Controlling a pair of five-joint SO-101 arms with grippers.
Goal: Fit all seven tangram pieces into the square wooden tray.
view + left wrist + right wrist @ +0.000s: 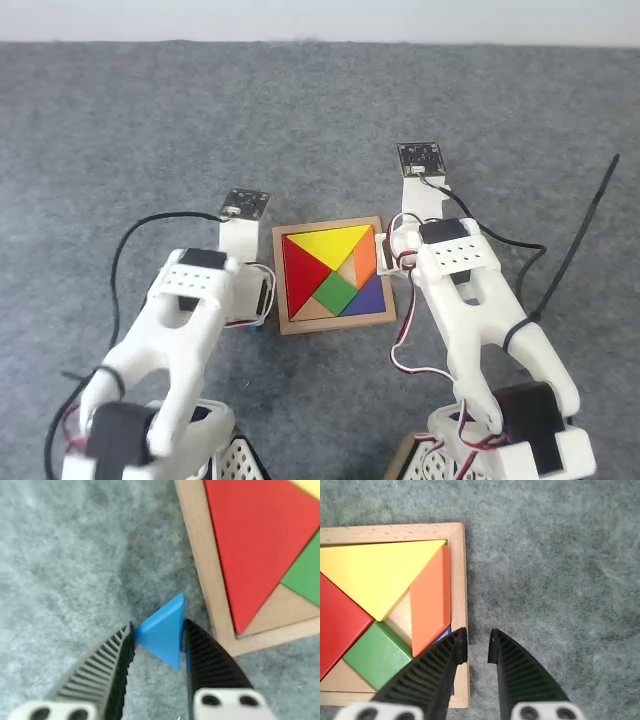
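The square wooden tray lies on the grey, felt-like counter between the two arms. Five pieces sit in it. The large yellow triangle lies along the far edge and the large red triangle along the left edge. The green square is near the middle, the orange parallelogram against the right wall, and the purple triangle in the near right corner. Bare wood shows in a small gap between yellow, orange and green, and in a triangular gap at the near left. The left claw is clamped on the small blue triangle, just outside the tray's near left corner. Whether the piece touches the counter cannot be told. The right claw is only narrowly parted and holds nothing. It is at the tray's right rim, with one finger over the rim beside the purple triangle.
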